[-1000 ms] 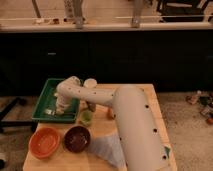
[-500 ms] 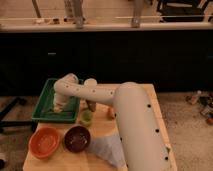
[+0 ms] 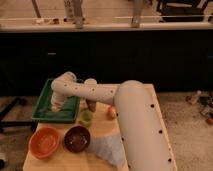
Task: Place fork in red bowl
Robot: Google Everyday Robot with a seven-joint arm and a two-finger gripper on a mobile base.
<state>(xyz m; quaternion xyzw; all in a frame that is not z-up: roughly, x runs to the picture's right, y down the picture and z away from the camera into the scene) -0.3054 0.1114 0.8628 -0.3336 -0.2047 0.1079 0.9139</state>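
Observation:
My gripper (image 3: 56, 106) hangs down from the white arm into the green tray (image 3: 44, 116) at the table's back left. The fork does not show; it may be under the gripper inside the tray, but I cannot tell. The red bowl (image 3: 44, 141), orange-red with a lighter inside, sits at the table's front left, in front of the tray and apart from the gripper. It looks empty.
A dark maroon bowl (image 3: 76, 138) sits just right of the red bowl. A small green cup (image 3: 86, 117), a brown can (image 3: 91, 102) and an orange round thing (image 3: 111, 112) stand under the arm. A white cloth (image 3: 107, 150) lies front centre.
The arm's wrist has shifted slightly left and up over the green tray. The bowls and other things have not moved.

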